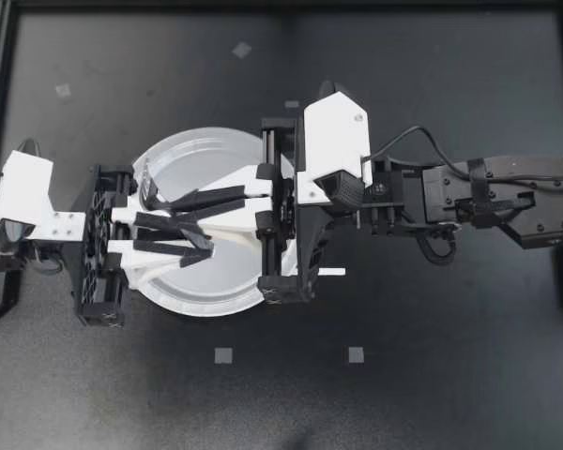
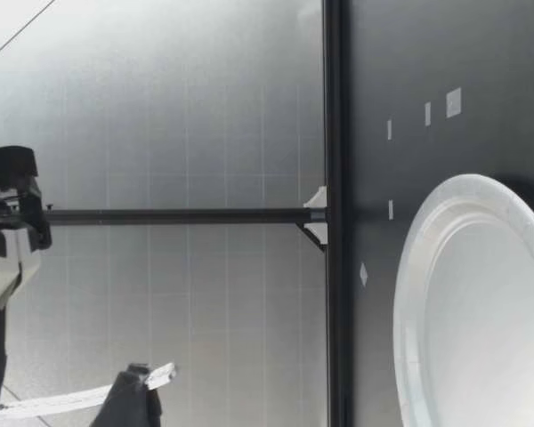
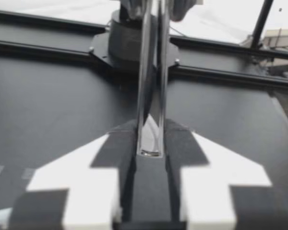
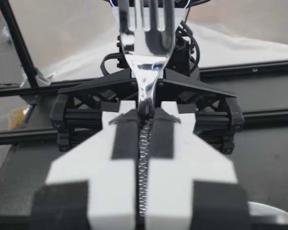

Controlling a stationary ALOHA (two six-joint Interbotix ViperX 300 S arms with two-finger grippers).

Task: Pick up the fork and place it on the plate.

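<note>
The white plate (image 1: 220, 150) lies on the black table, left of centre; the low view shows its rim (image 2: 409, 294). Both arms meet above it. My left gripper (image 1: 199, 234) reaches in from the left and my right gripper (image 1: 174, 206) from the right, their fingers overlapping over the plate. In the left wrist view the metal fork (image 3: 151, 120) runs forward from between the closed fingers. In the right wrist view the fork (image 4: 146, 43) points its tines ahead, its neck pinched between closed fingers (image 4: 120, 158). The fork itself is partly visible from above.
Small grey tape marks (image 1: 223, 355) (image 1: 356, 354) lie on the table in front of the plate. A black frame rail (image 2: 334, 213) borders the table. Parts of an arm (image 2: 9, 222) hang high above the surface.
</note>
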